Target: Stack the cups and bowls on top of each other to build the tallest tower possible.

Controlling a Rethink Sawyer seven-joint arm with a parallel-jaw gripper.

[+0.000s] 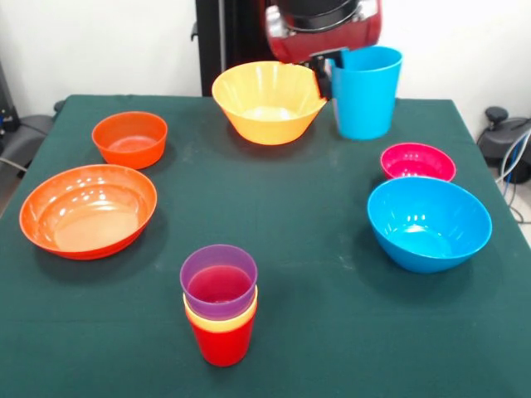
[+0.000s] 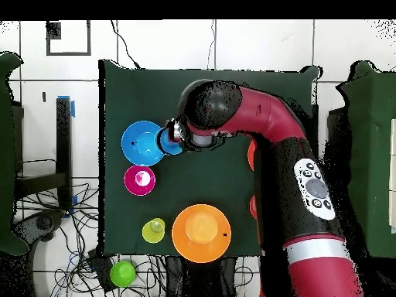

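Now the blue cup is pinched by the gripper, upright; in the front view the tower is seen at 7 o'clock from it

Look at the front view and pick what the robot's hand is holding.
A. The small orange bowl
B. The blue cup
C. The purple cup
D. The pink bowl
B: the hand grips the rim of the blue cup, which hangs lifted beside the yellow bowl, while the purple cup sits in the stack at the near side and the pink bowl lies untouched on the table.
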